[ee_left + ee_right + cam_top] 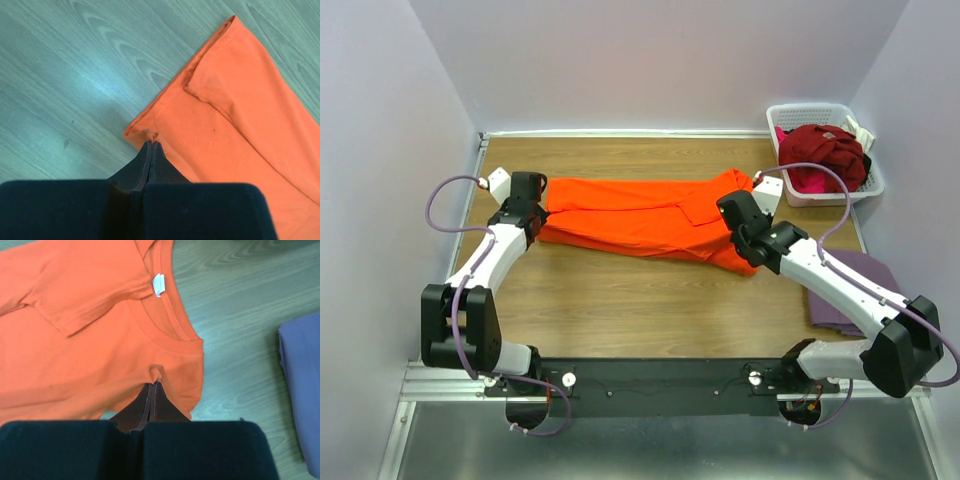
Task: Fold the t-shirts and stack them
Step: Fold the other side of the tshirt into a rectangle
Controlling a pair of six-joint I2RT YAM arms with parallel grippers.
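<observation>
We see a wooden table with the orange tee lying across its far half. The tee is folded lengthwise into a long band, hem end to the left and collar end to the right. The left arm reaches to the orange tee's left end and the right arm to its right end.

A white basket stands beyond the orange tee's right end, apart from it. A purple tee lies folded flat to the right of the orange tee, partly under the right arm. In the right wrist view bare wood shows between the two. A red tee is heaped in the basket. Under it is what seems to be a pink tee, though we see little of it.

On the orange tee a sleeve lies folded in over the body.

The left gripper has its jaws pressed together on a hem corner at the orange tee's left end, with a small pucker of cloth at the tips. The right gripper is likewise closed, pinching the orange tee's shoulder just beside the collar, where the cloth gathers into a little fold. A small white label sits inside the back of the collar.
</observation>
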